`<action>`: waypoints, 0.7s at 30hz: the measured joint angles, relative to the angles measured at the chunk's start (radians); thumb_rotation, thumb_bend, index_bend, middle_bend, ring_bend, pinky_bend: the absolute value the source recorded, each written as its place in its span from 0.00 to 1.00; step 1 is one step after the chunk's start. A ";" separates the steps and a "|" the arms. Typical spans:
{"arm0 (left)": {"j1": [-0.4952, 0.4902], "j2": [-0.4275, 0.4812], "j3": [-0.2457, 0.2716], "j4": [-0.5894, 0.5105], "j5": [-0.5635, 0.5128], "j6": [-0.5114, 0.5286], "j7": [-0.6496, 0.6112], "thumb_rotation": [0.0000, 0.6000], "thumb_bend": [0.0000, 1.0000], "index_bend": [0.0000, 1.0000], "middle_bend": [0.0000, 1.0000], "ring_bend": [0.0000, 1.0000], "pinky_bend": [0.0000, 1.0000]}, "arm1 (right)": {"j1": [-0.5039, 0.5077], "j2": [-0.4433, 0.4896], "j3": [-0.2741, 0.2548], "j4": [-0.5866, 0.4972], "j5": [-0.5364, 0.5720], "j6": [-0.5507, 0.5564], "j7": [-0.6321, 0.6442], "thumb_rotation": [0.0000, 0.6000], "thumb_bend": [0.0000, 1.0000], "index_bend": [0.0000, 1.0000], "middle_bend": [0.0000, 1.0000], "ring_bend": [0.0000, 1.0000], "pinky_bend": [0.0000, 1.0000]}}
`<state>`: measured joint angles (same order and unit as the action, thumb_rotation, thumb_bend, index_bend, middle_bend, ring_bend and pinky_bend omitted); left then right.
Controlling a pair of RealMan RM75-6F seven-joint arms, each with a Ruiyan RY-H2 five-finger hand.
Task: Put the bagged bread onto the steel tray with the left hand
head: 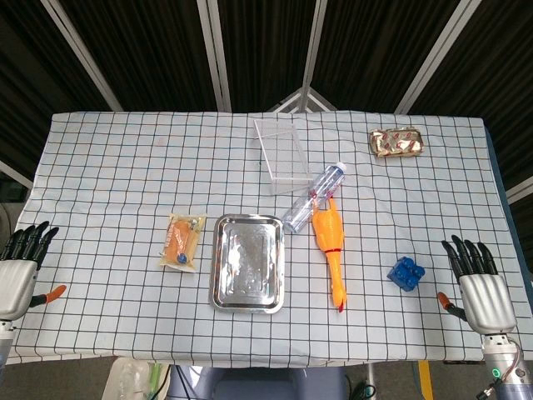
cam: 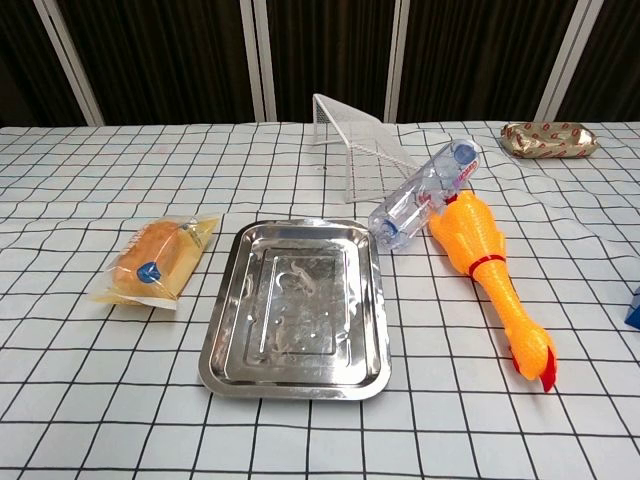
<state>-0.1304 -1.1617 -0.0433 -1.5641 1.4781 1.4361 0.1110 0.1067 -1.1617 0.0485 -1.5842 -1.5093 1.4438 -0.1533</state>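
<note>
The left hand (head: 21, 260) rests open and empty at the surface's (head: 108, 150) edge, well apart from the bagged bread (head: 181, 241). That lies flat just beside the steel tray (head: 246, 262), probably placed for a short carry.

The chest view's right edge cuts off the blue block (cam: 634, 308).

Rubber chicken (head: 330, 247), bottle (head: 314, 196), blue block (head: 407, 272)
</note>
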 measured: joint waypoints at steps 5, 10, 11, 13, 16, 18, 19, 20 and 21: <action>-0.017 -0.018 0.001 0.011 0.011 -0.020 0.008 1.00 0.05 0.00 0.00 0.00 0.05 | -0.005 0.005 -0.004 -0.004 -0.006 0.007 0.003 1.00 0.30 0.00 0.00 0.00 0.00; -0.067 -0.087 -0.007 0.054 0.015 -0.080 0.032 1.00 0.05 0.00 0.00 0.00 0.06 | -0.016 0.021 -0.010 -0.012 -0.011 0.020 0.033 1.00 0.30 0.00 0.00 0.00 0.00; -0.085 -0.114 -0.010 0.064 0.016 -0.104 0.042 1.00 0.05 0.00 0.00 0.00 0.06 | -0.017 0.024 -0.011 -0.013 -0.014 0.022 0.039 1.00 0.30 0.00 0.00 0.00 0.00; -0.114 -0.151 -0.014 0.074 0.018 -0.136 0.062 1.00 0.05 0.00 0.00 0.00 0.06 | -0.018 0.029 -0.012 -0.014 -0.019 0.025 0.048 1.00 0.30 0.00 0.00 0.00 0.00; -0.143 -0.189 -0.022 0.081 0.020 -0.160 0.107 1.00 0.05 0.00 0.01 0.00 0.06 | -0.017 0.035 -0.012 -0.015 -0.021 0.023 0.061 1.00 0.30 0.00 0.00 0.00 0.00; -0.160 -0.219 -0.031 0.083 0.016 -0.170 0.150 1.00 0.05 0.00 0.02 0.00 0.06 | -0.016 0.039 -0.012 -0.014 -0.020 0.018 0.071 1.00 0.30 0.00 0.00 0.00 0.00; -0.168 -0.236 -0.037 0.084 0.014 -0.175 0.170 1.00 0.05 0.00 0.02 0.00 0.06 | -0.015 0.041 -0.012 -0.014 -0.020 0.015 0.077 1.00 0.30 0.00 0.00 0.00 0.00; -0.179 -0.259 -0.044 0.085 0.009 -0.182 0.195 1.00 0.05 0.00 0.02 0.00 0.06 | -0.014 0.044 -0.012 -0.014 -0.019 0.013 0.086 1.00 0.30 0.00 0.00 0.00 0.00; -0.188 -0.276 -0.049 0.086 0.006 -0.188 0.211 1.00 0.05 0.00 0.02 0.00 0.06 | -0.013 0.046 -0.011 -0.014 -0.019 0.012 0.092 1.00 0.30 0.00 0.00 0.00 0.00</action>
<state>-0.3184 -1.4375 -0.0919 -1.4779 1.4837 1.2482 0.3215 0.0934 -1.1159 0.0375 -1.5981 -1.5283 1.4559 -0.0618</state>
